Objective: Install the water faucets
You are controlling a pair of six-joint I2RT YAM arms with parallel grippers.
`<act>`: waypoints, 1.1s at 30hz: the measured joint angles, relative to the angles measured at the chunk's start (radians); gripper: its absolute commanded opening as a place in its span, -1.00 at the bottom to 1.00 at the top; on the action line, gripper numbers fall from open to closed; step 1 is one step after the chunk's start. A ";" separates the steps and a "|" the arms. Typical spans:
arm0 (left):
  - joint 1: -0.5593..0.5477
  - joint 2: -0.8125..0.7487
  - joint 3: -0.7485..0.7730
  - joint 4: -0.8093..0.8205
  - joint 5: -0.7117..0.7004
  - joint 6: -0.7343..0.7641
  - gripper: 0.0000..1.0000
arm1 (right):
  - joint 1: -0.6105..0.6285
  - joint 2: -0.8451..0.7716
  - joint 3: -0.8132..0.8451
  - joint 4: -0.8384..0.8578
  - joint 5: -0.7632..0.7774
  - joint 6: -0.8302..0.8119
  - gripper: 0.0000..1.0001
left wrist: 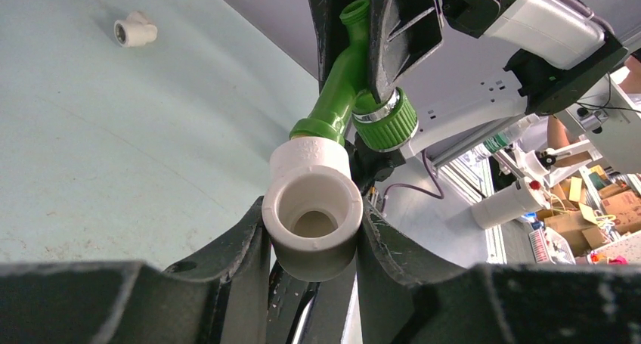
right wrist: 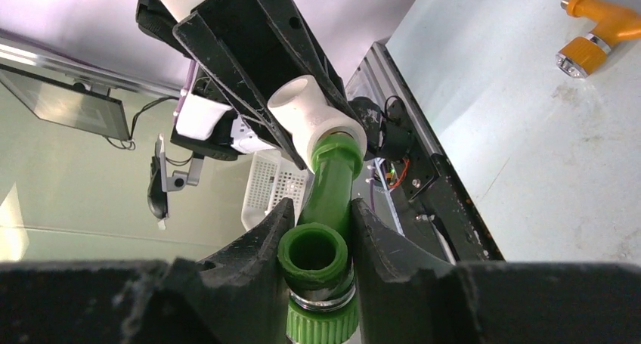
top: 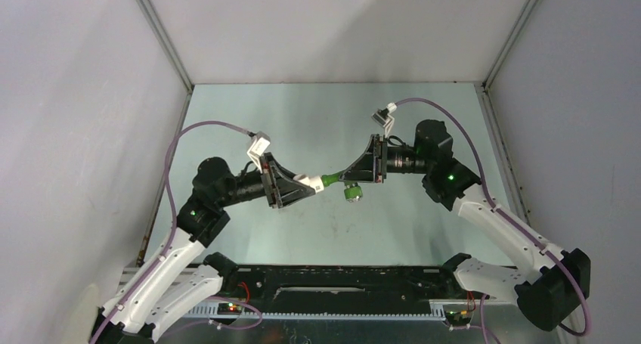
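Observation:
The green faucet (top: 335,180) hangs in mid-air between the two arms, its ribbed knob (top: 352,193) pointing down. My right gripper (right wrist: 317,217) is shut on it near its spout end (right wrist: 315,255). My left gripper (left wrist: 314,208) is shut on a white elbow fitting (left wrist: 312,217). The faucet's collar (left wrist: 319,126) sits against one opening of that fitting, and the fitting's other opening faces the left wrist camera. The orange faucet (right wrist: 595,28) lies on the table, apart from both grippers. It does not show in the top view.
A second white elbow fitting (left wrist: 134,31) lies loose on the pale green table (top: 317,238). Grey walls enclose the table on three sides. The black base rail (top: 332,283) runs along the near edge between the arm bases.

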 measured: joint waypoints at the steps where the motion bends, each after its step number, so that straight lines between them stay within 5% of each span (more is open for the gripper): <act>1: 0.000 0.000 -0.003 -0.001 0.000 0.000 -1.00 | 0.000 0.005 0.000 0.003 0.000 -0.001 -0.32; 33: -0.025 -0.004 -0.010 -0.049 -0.044 -0.014 -1.00 | 0.031 0.037 0.000 -0.090 -0.026 -0.086 -0.32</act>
